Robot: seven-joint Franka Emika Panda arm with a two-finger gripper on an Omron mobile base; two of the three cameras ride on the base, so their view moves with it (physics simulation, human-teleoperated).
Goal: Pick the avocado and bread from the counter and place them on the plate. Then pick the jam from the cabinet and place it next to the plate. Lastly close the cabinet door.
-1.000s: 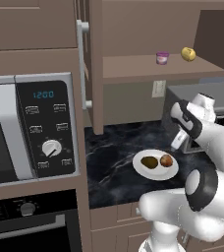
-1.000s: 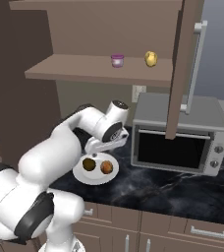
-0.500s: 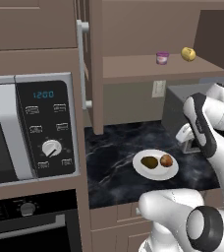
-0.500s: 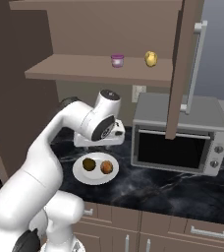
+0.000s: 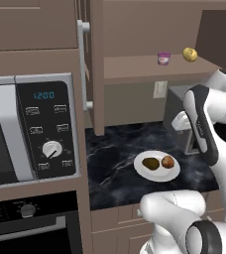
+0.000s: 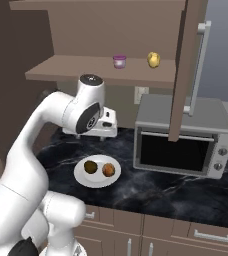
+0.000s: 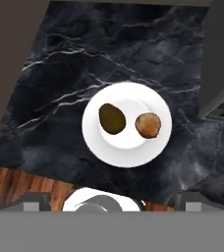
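Pink jam (image 5: 163, 58) jar on cabinet (image 6: 101, 70) shelf, well above tool (image 7: 112, 206). Likely light, rigid, slick; best taken around body below lid. Tool released, empty, over plate (image 7: 97, 142) bearing avocado (image 7: 111, 118), bread (image 7: 148, 125).

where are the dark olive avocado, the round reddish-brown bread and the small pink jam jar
dark olive egg-shaped avocado (image 7: 112, 118), hand view, middle of its top
round reddish-brown bread lump (image 7: 148, 125), hand view, its centre
small pink jam jar with purple lid (image 6: 119, 62), right base view, its side wall
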